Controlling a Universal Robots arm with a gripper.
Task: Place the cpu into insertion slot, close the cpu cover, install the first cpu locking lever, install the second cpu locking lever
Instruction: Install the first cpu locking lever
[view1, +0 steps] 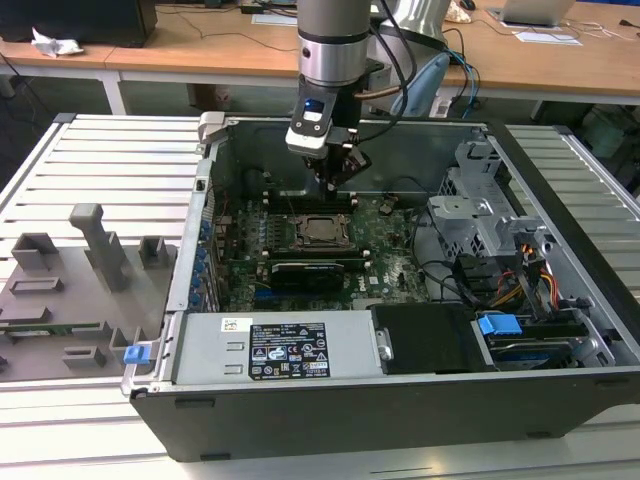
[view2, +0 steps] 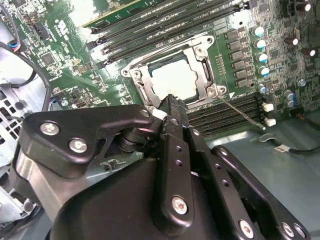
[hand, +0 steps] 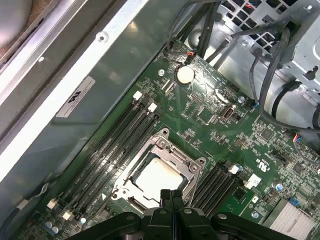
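Cpu (hand: 157, 175) lies flat on the board (hand: 215, 130), framed by the cover (view2: 204, 62). Claw (view2: 169, 102) clenched, empty, tip at the cover's edge. Lever (view2: 242, 112) looks unlatched. Press it steadily and don't skid onto the board.

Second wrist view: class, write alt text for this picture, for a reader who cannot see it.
The gripper, its fingers together, hangs close over one edge of the cpu cover, a metal frame lying flat around the pale square cpu. The green motherboard and rows of long black memory slots surround them.
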